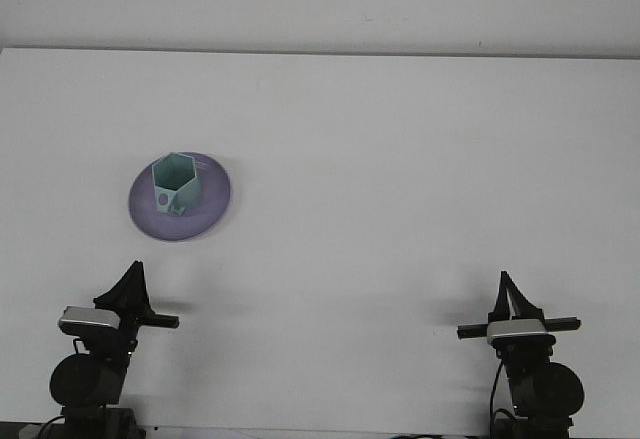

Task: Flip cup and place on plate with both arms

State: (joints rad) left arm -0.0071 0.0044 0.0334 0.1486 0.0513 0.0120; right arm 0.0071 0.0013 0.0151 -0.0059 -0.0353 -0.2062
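Cup point(175, 185) and plate point(180, 201) sit together on the left half of a plain white table point(400, 159). Seen from the front, the cup is pale green with flat sides and a six-cornered rim; it stands mouth up in the middle of the plate, its hollow inside visible, with a small dark mark low on its front face. The plate is round, shallow and dull purple, lying flat. Both arms are low at the near edge, well apart from the plate and holding nothing. The left gripper point(130, 277) and right gripper point(507, 284) each appear as one dark pointed wedge; whether their jaws are parted or closed cannot be told. The arm bases are cut off by the bottom edge.
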